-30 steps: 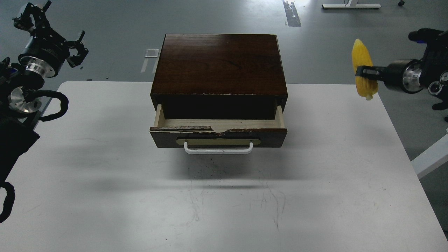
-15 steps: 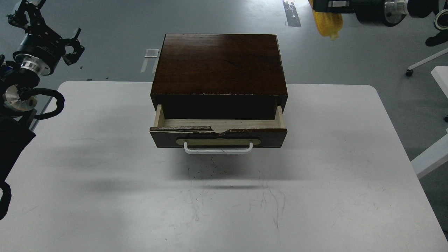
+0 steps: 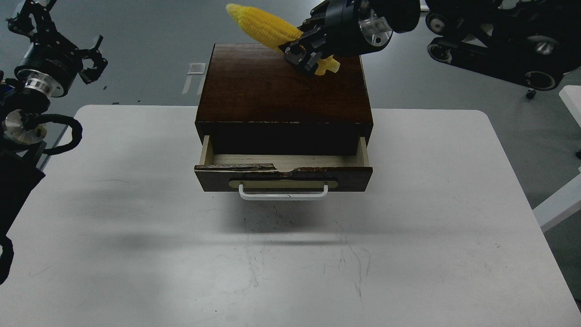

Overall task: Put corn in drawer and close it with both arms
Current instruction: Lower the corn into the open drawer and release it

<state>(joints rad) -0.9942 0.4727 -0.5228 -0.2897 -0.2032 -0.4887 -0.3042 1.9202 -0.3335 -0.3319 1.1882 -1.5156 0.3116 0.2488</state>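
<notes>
- One view only, from the head, looking down on a white bench with a dark brown wooden cabinet standing at the middle of its far edge.
- Right gripper hangs above the cabinet's top, toward its far right corner, and is pinching the corn near the cob's thick end.
- Corn: bright yellow, with rows of kernels, tapering to a blunt point; it lies tilted, the point aimed up and left beyond the cabinet's far edge, a short pale yellow stub showing on the other side of the black fingers. It is in the air, touching neither cabinet nor bench.
- Drawer stands pulled partway out toward the bench's near edge: pale wood inside, dark front with a chipped top edge, a brass-coloured oval plate and a white bar handle. What shows of its inside holds nothing.
- Left gripper is raised beyond the bench's far left corner, well apart from the cabinet; its claws stand spread and hold nothing.
</notes>
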